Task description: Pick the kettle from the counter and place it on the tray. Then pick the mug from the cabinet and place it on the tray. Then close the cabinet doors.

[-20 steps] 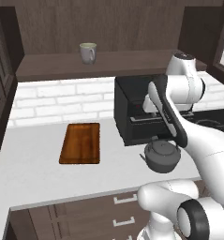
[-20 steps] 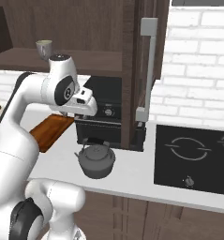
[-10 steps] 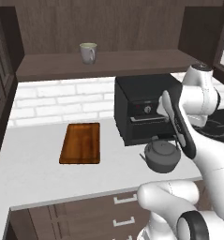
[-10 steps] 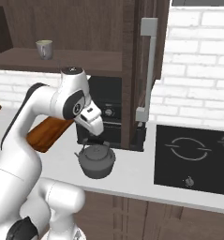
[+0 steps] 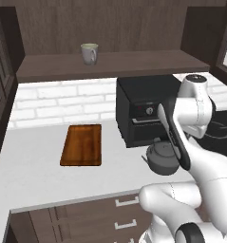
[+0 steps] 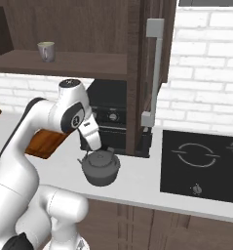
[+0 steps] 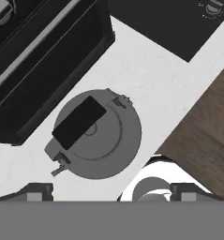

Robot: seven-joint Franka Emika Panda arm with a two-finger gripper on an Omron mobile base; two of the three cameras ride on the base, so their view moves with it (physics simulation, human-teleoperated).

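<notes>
The dark grey kettle point(image 5: 162, 159) point(image 6: 101, 167) stands on the pale counter point(image 5: 34, 173) in front of a black oven. My gripper point(image 6: 98, 148) hangs just above its arched black handle and touches nothing. Seen from the hand, the kettle point(image 7: 93, 134) lies below and between the tips of the gripper point(image 7: 111, 193), which is open and empty. The reddish-brown tray point(image 5: 81, 144) point(image 6: 44, 142) lies bare to the kettle's left. On the shelf board of the cabinet point(image 5: 115, 63) stands the pale mug point(image 5: 89, 53) point(image 6: 46, 51).
A black oven point(image 5: 144, 113) point(image 6: 111, 113) stands close behind the kettle. An open cabinet door point(image 6: 146, 78) with a grey bar handle juts out just right of the kettle. A black cooktop point(image 6: 205, 165) lies further right. Another open door point(image 5: 0, 90) hangs at the far left.
The arm has swung right and down from the oven's front. The gripper now hangs right over the kettle's handle. Kettle, tray and mug have not moved.
</notes>
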